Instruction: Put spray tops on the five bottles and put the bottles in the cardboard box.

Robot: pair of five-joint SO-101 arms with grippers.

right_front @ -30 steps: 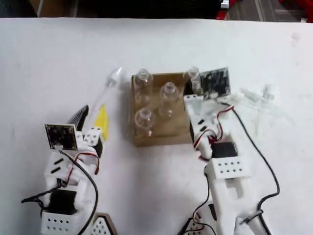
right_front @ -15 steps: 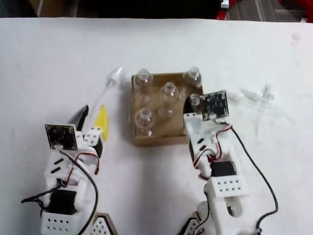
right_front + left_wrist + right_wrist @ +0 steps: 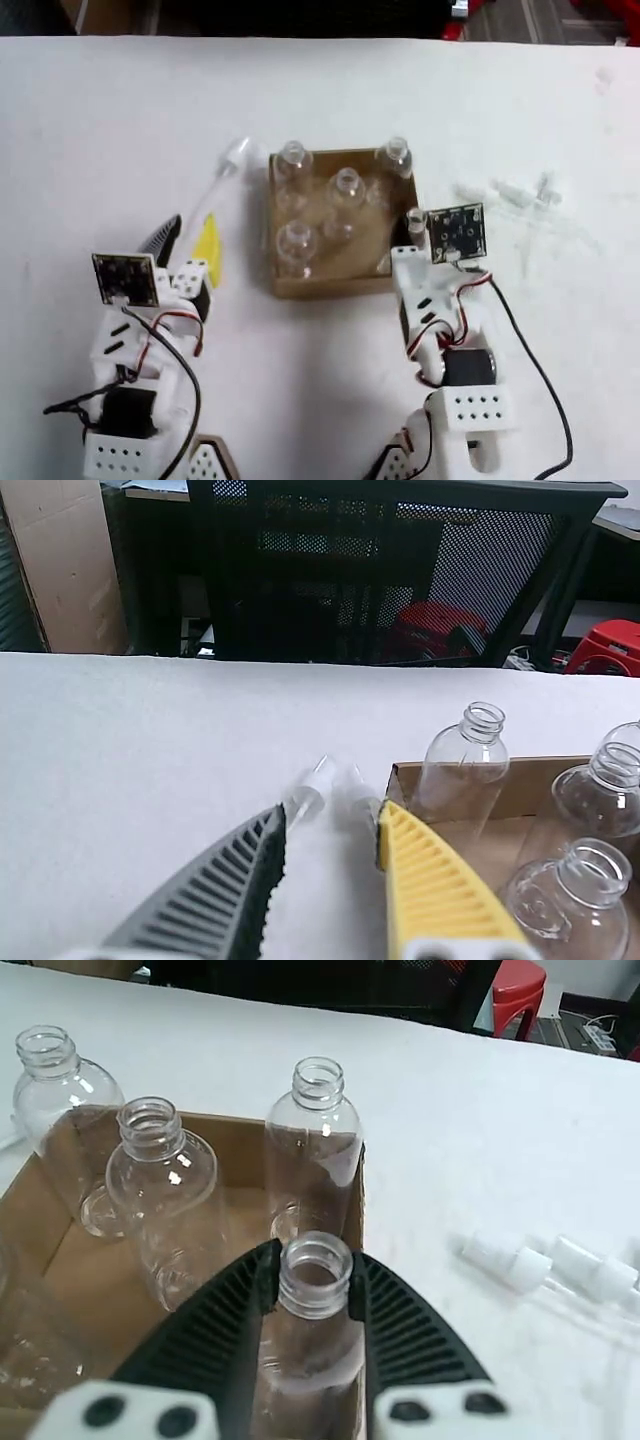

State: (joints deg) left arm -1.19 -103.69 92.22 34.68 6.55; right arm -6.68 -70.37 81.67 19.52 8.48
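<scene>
Surface: we see a white surface point(image 3: 120, 110), a cardboard box point(image 3: 330, 285), four uncapped bottles point(image 3: 346, 185) inside.
Right pincer point(image 3: 314, 1258): clamps the fifth bottle point(image 3: 310, 1355).
Left pincer point(image 3: 332, 820): open, empty.
Remaining: we judge every spray top point(image 3: 505, 1258) unfitted.

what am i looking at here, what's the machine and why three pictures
These are two small robot arms side by side at a white table. The high view looks down from a fixed camera; the other two come from a camera on each arm's wrist. In the middle stands a cardboard box with four open clear bottles in it. The right arm's fingers are shut on the neck of a fifth bottle at the box's right edge. The left arm's fingers are open and hold nothing, with two spray tops lying ahead of them. More spray tops lie right of the box.
</scene>
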